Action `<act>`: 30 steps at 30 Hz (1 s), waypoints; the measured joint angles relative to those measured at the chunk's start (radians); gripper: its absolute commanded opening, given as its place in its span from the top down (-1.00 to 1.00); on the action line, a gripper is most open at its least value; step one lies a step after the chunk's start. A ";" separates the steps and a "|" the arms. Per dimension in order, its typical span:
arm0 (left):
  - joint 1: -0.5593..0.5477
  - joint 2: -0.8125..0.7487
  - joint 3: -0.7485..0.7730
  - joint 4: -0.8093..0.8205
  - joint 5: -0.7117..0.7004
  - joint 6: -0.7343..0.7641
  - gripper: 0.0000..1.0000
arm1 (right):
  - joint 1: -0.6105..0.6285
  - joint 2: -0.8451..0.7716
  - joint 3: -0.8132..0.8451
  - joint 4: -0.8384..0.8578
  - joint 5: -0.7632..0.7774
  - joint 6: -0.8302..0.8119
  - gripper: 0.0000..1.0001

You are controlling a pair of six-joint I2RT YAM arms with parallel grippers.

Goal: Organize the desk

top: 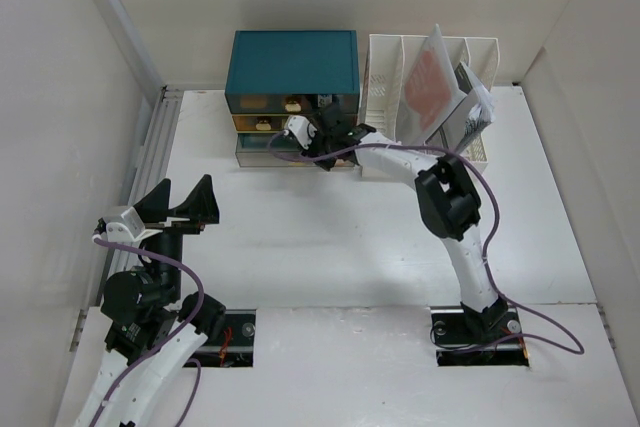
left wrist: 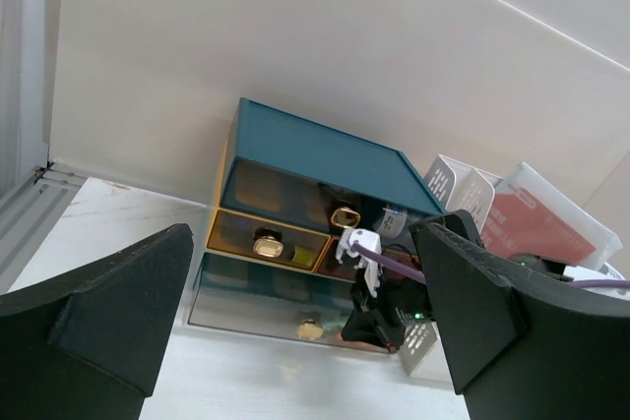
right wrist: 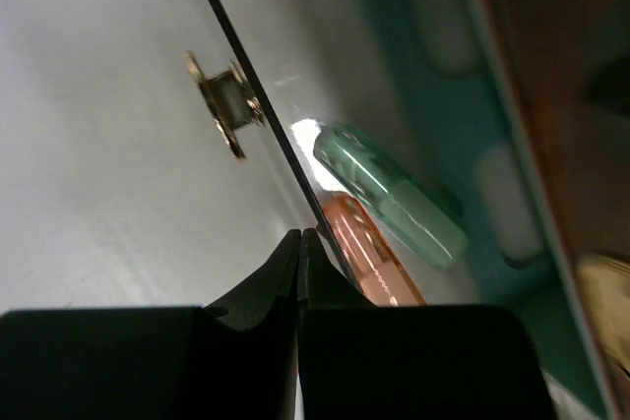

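Observation:
A teal drawer unit point(top: 292, 62) stands at the back of the white table. Its clear bottom drawer point(left wrist: 258, 294) has a gold knob point(right wrist: 224, 105). My right gripper point(right wrist: 300, 235) is shut, its tips against the edge of that drawer's clear front panel, with nothing between the fingers. Inside the drawer lie a green block point(right wrist: 394, 194) and an orange piece point(right wrist: 369, 253). In the top view the right gripper point(top: 320, 150) is at the drawer's right end. My left gripper point(top: 182, 199) hovers open over the table's left side, far from the drawers, holding nothing.
A white file organizer point(top: 482, 55) stands right of the drawers, holding a red folder point(top: 428, 87) and leaning papers point(top: 474, 112). The yellow middle drawer point(left wrist: 268, 238) holds small items. White walls close in on both sides; a metal rail point(top: 152, 147) runs along the left edge.

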State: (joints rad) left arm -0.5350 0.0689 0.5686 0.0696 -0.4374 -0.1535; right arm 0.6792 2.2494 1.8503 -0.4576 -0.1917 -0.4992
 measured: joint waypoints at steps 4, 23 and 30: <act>0.000 0.000 0.000 0.000 0.000 0.000 -0.98 | 0.029 -0.013 -0.046 0.114 0.217 0.031 1.00; 0.000 0.000 0.000 0.000 0.000 0.000 -0.98 | 0.075 0.011 -0.095 0.414 0.695 -0.048 1.00; 0.000 0.000 0.000 0.000 0.000 0.000 -0.98 | 0.066 -0.005 -0.133 0.320 0.499 -0.139 1.00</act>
State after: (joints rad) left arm -0.5350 0.0689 0.5686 0.0696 -0.4370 -0.1535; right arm 0.7448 2.2448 1.7172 -0.1375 0.3069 -0.6384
